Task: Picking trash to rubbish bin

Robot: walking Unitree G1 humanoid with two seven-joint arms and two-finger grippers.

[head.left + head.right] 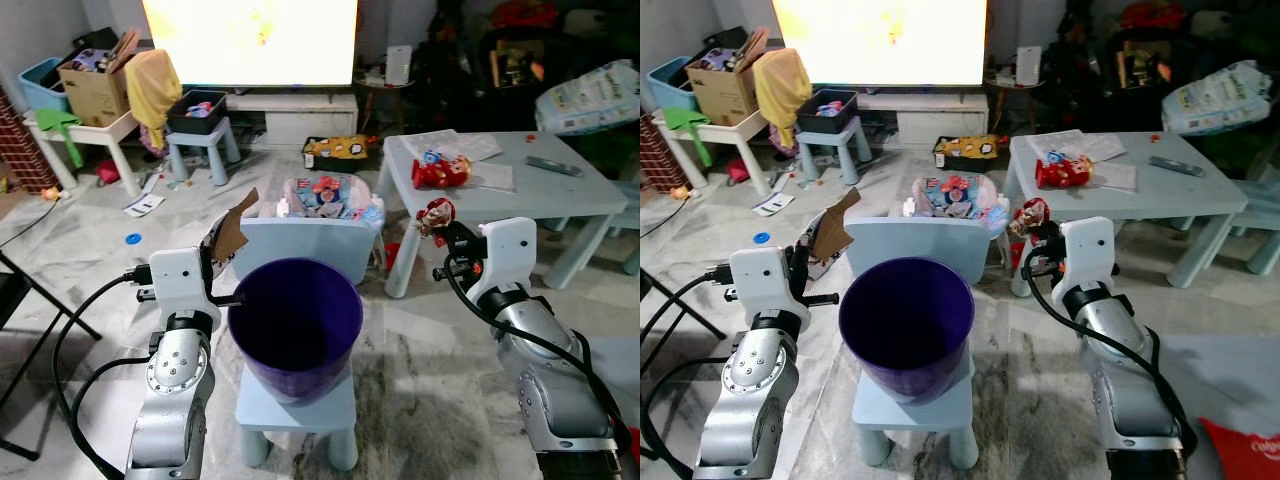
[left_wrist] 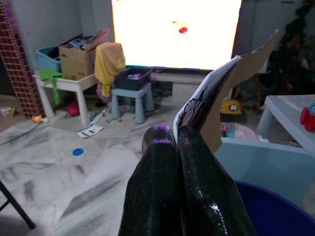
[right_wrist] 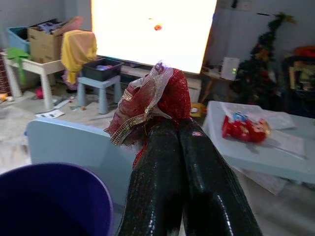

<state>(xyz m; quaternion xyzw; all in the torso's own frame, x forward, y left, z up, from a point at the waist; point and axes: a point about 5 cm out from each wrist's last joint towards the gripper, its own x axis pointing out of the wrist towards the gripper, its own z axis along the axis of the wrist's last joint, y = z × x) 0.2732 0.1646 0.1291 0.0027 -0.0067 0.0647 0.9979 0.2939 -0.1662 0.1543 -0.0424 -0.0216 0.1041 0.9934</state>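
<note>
A purple rubbish bin stands on the seat of a small pale blue chair right before me. My left gripper is at the bin's left rim, shut on a torn piece of brown cardboard packaging that sticks up above the fingers. My right gripper is held up to the right of the bin, shut on a crumpled red and gold wrapper.
A light blue table with a red toy and papers stands at the right. A basket of toys sits behind the chair. A white bench with boxes and a small stool are at the far left. A folding stand's black legs are at my left.
</note>
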